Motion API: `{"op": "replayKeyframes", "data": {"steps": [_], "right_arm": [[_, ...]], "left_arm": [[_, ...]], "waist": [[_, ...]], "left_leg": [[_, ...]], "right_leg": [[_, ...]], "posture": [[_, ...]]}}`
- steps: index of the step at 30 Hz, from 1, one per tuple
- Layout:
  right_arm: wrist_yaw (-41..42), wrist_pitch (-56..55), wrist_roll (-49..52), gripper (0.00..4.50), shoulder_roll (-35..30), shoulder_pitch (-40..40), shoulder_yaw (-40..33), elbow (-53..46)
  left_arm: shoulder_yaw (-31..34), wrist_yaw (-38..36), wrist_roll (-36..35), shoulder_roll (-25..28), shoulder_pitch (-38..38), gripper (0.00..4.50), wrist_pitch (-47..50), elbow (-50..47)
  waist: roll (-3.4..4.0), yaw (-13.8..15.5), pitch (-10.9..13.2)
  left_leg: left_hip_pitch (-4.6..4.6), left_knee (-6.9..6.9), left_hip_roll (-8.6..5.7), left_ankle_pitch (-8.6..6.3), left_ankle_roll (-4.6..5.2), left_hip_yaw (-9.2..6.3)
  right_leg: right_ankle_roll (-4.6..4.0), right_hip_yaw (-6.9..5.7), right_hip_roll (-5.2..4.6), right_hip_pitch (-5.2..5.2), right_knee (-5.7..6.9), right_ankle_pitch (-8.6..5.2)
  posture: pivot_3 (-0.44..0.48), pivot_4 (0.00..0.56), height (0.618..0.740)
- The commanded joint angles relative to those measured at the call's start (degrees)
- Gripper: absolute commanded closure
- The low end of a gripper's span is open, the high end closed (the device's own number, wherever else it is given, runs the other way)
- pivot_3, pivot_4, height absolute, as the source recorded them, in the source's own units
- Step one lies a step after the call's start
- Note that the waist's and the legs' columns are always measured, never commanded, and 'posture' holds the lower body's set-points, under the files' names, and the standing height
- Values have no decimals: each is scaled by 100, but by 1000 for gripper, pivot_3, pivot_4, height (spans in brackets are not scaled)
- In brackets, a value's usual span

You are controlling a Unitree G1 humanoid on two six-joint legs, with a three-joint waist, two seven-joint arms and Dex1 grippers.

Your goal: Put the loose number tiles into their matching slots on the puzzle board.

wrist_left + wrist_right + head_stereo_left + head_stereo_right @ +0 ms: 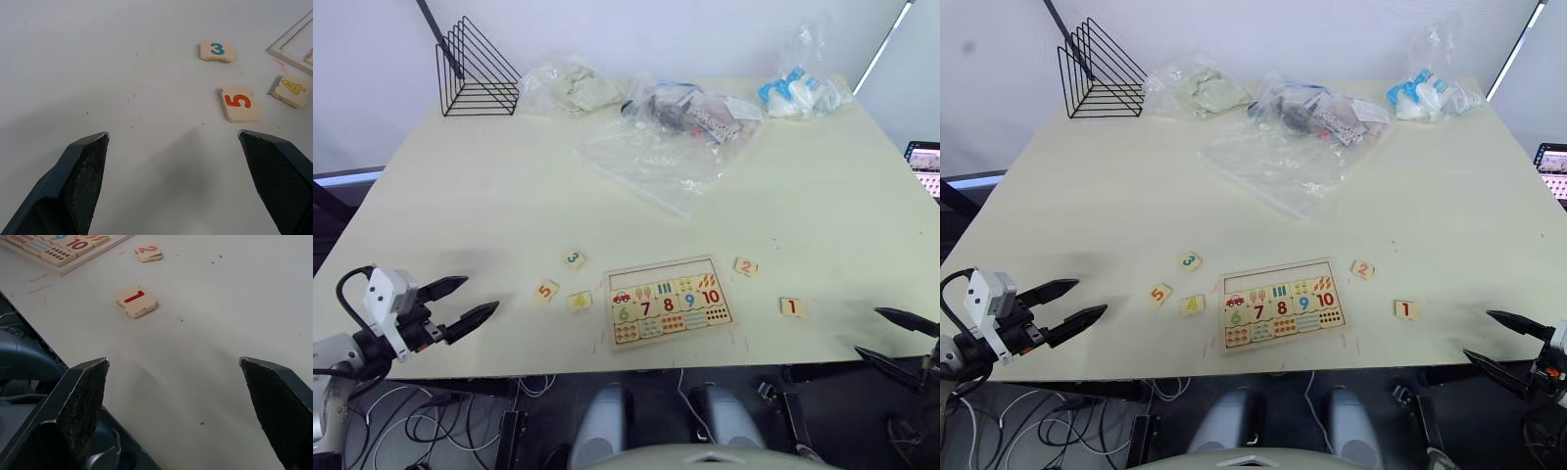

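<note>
Puzzle board [670, 304]: flat on the worktop [509, 196] near its front edge; top row of slots [661, 271] bare, picture tiles and tiles 6 to 10 seated below; cut off at a corner in both wrist views.
Tiles 3 [573, 259], 5 [546, 290], 4 [578, 302]: loose, left of the board; 4 lies just beside its rim.
Tiles 2 [746, 266], 1 [792, 306]: loose, right of the board.
Left end effector [455, 304]: fingers spread wide, holding nothing, near the worktop's front left edge.
Right end effector [893, 338]: fingers wide apart, empty, partly cut off at the frame edge.
Rear of worktop: wire rack [475, 70], clear plastic bags [656, 137]; contents hard to make out.
</note>
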Motion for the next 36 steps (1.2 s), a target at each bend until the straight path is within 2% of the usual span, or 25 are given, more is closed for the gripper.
{"op": "replayKeyframes", "data": {"steps": [1, 10, 18, 24, 27, 30, 36], "right_arm": [[13, -210, 56, 31, 0, -113, -148, 7], [42, -478, 25, 31, -21, -503, -129, 354], [133, -555, 13, 31, -44, -588, -38, 361], [307, -486, 6, 31, -100, -717, 108, 236], [443, -402, -2, 31, -171, -839, 212, 215], [620, -357, -17, 31, -253, -931, 351, 191], [911, -348, -150, 31, -432, -1269, 620, 263]], "left_arm": [[25, -62, -19, 68, -52, 0, -70, 3], [-7, 93, 14, -136, -253, 0, -340, 32], [-25, -258, 17, -104, -208, 0, -675, 233], [-174, -1454, -186, 80, -576, 0, -1226, 819], [-288, -2445, -393, 223, -805, 0, -1482, 1213], [-691, -2822, -826, 577, -891, 0, -1712, 1436], [-2002, -2840, -1889, 1480, -821, 0, -2709, 1593]], "waist": [[0, 0, 0], [-1, 5, 0], [0, -6, 0], [0, 3, 0], [1, -6, 0], [2, -9, 1], [21, -4, 13]], "left_leg": [[0, 0, 0, 0, 0, 0], [-1, -1, -2, 0, 0, 0], [-1, -1, -2, 0, 0, 1], [-1, 1, -6, 0, 0, 10], [-1, 0, -7, 0, 0, 12], [-1, 0, -8, 0, 0, 17], [0, 1, 5, 0, 0, -9]], "right_leg": [[0, 0, 0, 0, 0, 0], [1, -1, 0, 0, 0, 1], [1, -1, 0, 0, 0, 0], [1, -5, 1, 1, 0, 0], [1, -5, 2, 0, 0, 0], [0, -6, 4, 0, 0, 0], [1, -2, -1, 0, 3, 1]], "posture": [[0, 150, 740], [0, 150, 740], [0, 150, 740], [0, 150, 740], [0, 150, 740], [0, 150, 740], [0, 150, 740]]}}
